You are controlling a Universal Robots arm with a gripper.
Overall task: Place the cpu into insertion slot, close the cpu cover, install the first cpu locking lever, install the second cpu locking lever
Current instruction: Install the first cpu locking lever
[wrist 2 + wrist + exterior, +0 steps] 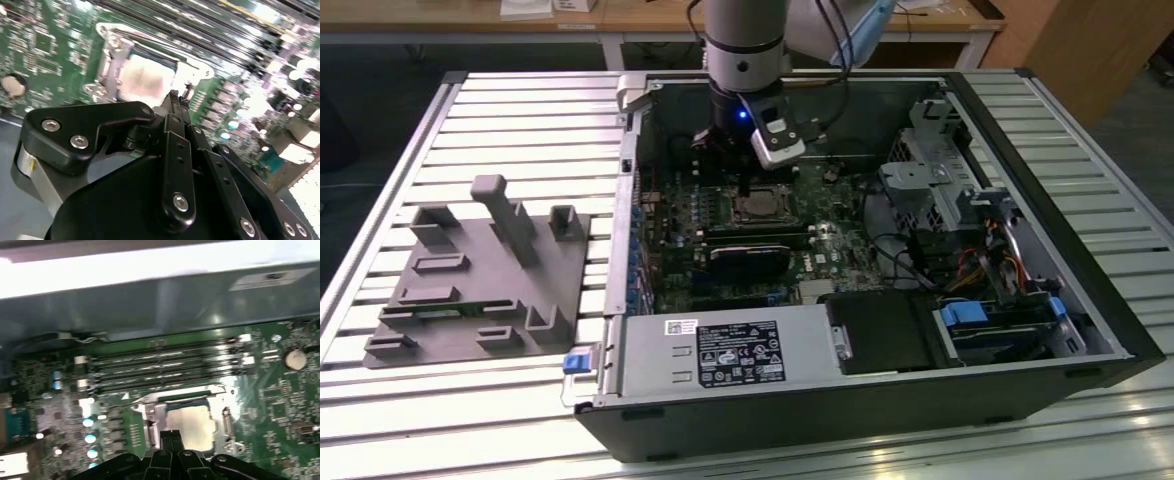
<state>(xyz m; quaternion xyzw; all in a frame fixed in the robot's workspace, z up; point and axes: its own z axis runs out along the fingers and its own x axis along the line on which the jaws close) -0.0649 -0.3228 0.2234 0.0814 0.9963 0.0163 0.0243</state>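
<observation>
The cpu (192, 424) lies flat in the insertion slot (755, 207) on the green board, its dull silver top showing in both wrist views (145, 77). The cpu cover (154, 417) appears as a silver frame lying around the chip (107, 65). My gripper (170, 434) hangs just above the socket's edge with its black fingers pressed together and nothing visible between them (173, 96). In the exterior view the gripper (744, 188) stands upright over the socket inside the open computer case. I cannot tell how the locking levers stand.
Long memory slots (160, 365) run beside the socket, and a coin battery (295, 358) sits on the board. The case holds a power supply (720, 355) at the front and a drive cage (947, 185) on the exterior view's right. A grey fixture (480, 270) lies outside on the slatted table.
</observation>
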